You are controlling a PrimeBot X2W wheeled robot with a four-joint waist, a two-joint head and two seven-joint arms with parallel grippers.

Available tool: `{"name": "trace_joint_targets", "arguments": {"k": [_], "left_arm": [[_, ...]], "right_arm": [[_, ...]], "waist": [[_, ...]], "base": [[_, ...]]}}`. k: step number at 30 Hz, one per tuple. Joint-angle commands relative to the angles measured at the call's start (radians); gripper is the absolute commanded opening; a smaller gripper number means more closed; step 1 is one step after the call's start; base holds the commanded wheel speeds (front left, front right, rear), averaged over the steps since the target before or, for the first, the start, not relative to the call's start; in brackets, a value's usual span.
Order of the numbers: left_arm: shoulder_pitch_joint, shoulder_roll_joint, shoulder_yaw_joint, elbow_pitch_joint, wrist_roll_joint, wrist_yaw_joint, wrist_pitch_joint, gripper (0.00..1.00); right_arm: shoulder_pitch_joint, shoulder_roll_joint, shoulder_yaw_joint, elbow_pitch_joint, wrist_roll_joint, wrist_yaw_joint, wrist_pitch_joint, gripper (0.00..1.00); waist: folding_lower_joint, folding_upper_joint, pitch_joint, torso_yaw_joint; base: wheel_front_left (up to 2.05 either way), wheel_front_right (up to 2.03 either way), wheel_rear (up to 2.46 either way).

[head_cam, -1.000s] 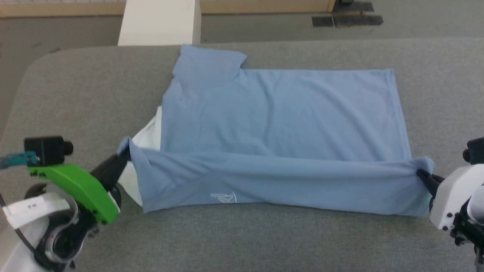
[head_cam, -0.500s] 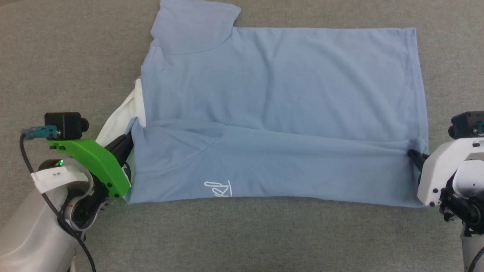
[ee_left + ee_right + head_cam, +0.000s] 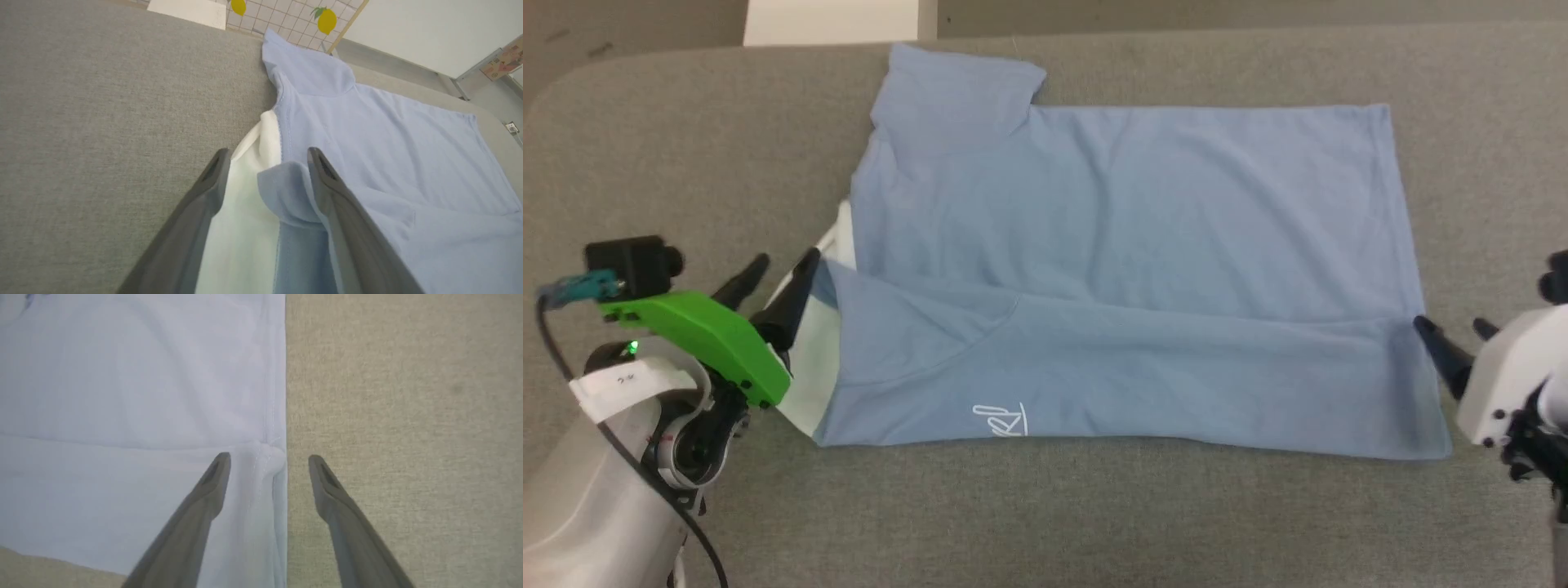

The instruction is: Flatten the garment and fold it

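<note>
Nearest the robot, the left gripper (image 3: pixel 787 257) and the right gripper (image 3: pixel 1450 323) sit at opposite ends of the garment (image 3: pixel 1127 245). Each has its two fingers spread apart and clamps nothing. In the left wrist view, the left gripper (image 3: pixel 268 152) straddles a raised blue corner beside the white collar piece (image 3: pixel 245 212). In the right wrist view, the right gripper (image 3: pixel 269 457) straddles the side edge of the garment (image 3: pixel 122 396), one finger over cloth and one over bare bench (image 3: pixel 388 416).

The garment lies spread on the grey bench (image 3: pixel 686 163). Its near strip is already folded over the body, and the white chest mark (image 3: pixel 1001 419) shows on that strip. The fold's edge runs from one gripper to the other.

The cloth looks thin, light and limp, so it will likely sag between two holds and drag on the bench cover. The best holds are probably the doubled corners at each end of the near strip, pinched through both layers and lifted together.

Farther off, shallow wrinkles cross the body, and one sleeve (image 3: pixel 956 90) juts out at the far left corner, so it probably needs tucking in. Beyond the bench's far edge stands a white box (image 3: pixel 829 20), close to the garment's far sleeve. Nothing lies on the cloth.
</note>
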State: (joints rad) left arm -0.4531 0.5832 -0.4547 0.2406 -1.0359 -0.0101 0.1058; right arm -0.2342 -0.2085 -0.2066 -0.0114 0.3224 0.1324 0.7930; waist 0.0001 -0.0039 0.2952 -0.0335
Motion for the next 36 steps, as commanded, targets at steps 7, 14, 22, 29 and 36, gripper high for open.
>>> {"name": "trace_joint_targets", "arguments": {"k": [7,14,22,29,36], "left_arm": [[0.147,-0.002,0.044,-0.096,0.089,0.063,-0.241,1.0],[0.312,-0.027,0.065,-0.164,0.209,0.082,-0.362,1.0],[0.458,-0.131,0.157,-0.199,0.302,0.055,-0.367,1.0],[0.466,-0.153,0.16,-0.155,0.335,0.072,-0.331,1.0],[0.35,-0.102,0.041,-0.134,0.363,0.132,0.046,1.0]], "right_arm": [[0.116,-0.025,-0.042,-0.13,0.048,-0.002,-0.236,1.0],[0.277,-0.023,-0.041,-0.139,0.069,-0.002,-0.449,1.0],[0.363,0.002,-0.035,-0.071,0.089,-0.002,-0.52,1.0],[0.346,-0.002,-0.022,-0.045,0.097,-0.002,-0.533,1.0],[0.317,-0.002,-0.01,-0.039,0.1,-0.002,-0.537,1.0]], "waist": [[-0.0001,0.0039,-0.192,0.004],[-0.0001,0.0039,-0.244,0.014],[-0.0001,0.0039,-0.266,0.015],[-0.0001,0.0039,-0.26,0.012],[-0.0001,0.0039,-0.223,0.018]], "base": [[0.0,0.0,0.0],[0.0,0.0,0.0],[0.0,0.0,0.0],[0.0,0.0,0.0],[0.0,0.0,0.0]]}}
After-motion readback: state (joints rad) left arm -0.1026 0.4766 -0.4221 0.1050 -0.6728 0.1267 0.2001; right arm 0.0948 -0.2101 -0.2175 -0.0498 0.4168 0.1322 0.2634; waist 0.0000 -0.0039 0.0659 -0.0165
